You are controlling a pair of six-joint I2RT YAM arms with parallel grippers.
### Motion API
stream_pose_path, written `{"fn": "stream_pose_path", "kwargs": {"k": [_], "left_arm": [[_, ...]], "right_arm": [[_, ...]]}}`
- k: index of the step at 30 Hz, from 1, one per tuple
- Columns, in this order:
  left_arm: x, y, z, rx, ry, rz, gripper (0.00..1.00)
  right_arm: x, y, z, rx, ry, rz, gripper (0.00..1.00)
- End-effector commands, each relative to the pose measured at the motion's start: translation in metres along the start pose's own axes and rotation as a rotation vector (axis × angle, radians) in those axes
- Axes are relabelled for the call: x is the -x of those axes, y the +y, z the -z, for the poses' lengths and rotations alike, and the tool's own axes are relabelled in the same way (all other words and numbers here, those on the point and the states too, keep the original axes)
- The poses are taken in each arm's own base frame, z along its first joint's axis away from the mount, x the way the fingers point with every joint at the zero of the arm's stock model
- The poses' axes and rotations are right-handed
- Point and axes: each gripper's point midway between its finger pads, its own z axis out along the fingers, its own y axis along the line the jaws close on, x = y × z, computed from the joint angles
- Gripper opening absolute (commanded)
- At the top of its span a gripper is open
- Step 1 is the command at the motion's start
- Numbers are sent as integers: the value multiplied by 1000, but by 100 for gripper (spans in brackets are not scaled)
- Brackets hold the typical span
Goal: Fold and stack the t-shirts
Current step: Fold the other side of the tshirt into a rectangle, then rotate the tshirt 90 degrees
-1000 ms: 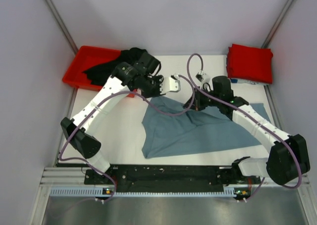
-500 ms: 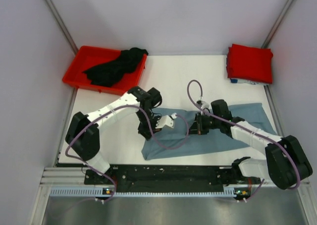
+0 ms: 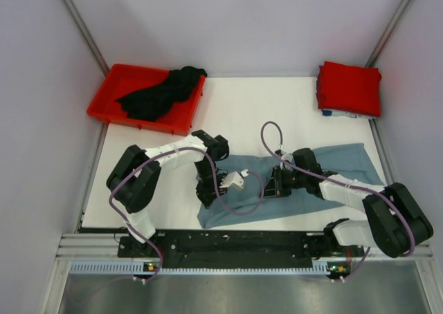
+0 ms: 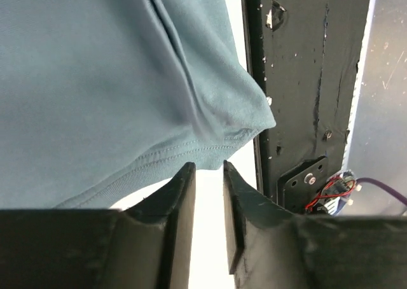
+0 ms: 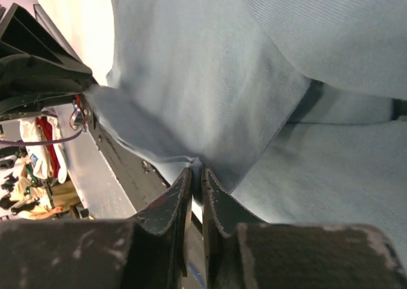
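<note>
I see the blue shirt [image 3: 346, 158] lying across the near half of the table [image 3: 256, 106]. It is bunched into a band running from the right side toward the middle, with a loose corner spilling toward the near edge. Both grippers sit low over it, near each other.

My left gripper [image 4: 208, 168] is released. Its fingers stand a little apart with bare table showing between them. The shirt's stitched hem lies just past the tips, not between them.

My right gripper [image 5: 196, 171] is clenched on the blue shirt, and the cloth puckers into a pinch right at its tips.

The black shirt [image 3: 163, 96] lies crumpled in the bin [image 3: 111, 96] at the far left. The red shirt [image 3: 349, 86] sits folded at the far right corner, well apart from both grippers.
</note>
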Motion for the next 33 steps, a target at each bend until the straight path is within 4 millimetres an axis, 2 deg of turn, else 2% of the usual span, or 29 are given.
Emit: {"fn": "stream_pose_path", "kwargs": {"k": [1, 5, 7, 10, 13, 14, 17, 19, 21, 24, 29, 33], "left_arm": [[1, -18, -3, -77, -22, -23, 37], [-7, -32, 2, -112, 2, -51, 43], [-11, -37, 5, -117, 20, -53, 44], [-8, -30, 11, -63, 26, -38, 43], [3, -13, 15, 10, 5, 8, 42], [8, -1, 17, 55, -7, 33, 41], [15, 46, 25, 222, -60, 170, 42], [14, 74, 37, 316, -121, 261, 43], [7, 101, 47, 419, -142, 329, 44], [0, 121, 43, 474, -107, 343, 45], [-6, 146, 24, 486, -65, 362, 45], [-14, 175, 30, 582, -10, 371, 45]], "right_arm": [[-13, -6, -2, -11, 45, -34, 16], [-38, -9, 7, -47, 126, -90, 24], [-44, -1, 14, -31, 141, -98, 27], [-44, 13, 26, -28, 136, -83, 31], [-27, 23, 38, -71, 75, -35, 30], [-18, 23, 42, -106, 41, -19, 27], [33, 8, 60, -271, -157, -36, 18], [67, -13, 80, -370, -288, -80, 14], [101, -44, 107, -483, -414, -157, 14], [130, -90, 133, -617, -525, -254, 14], [153, -163, 160, -756, -567, -410, 12], [136, -216, 182, -849, -573, -613, 12]]}}
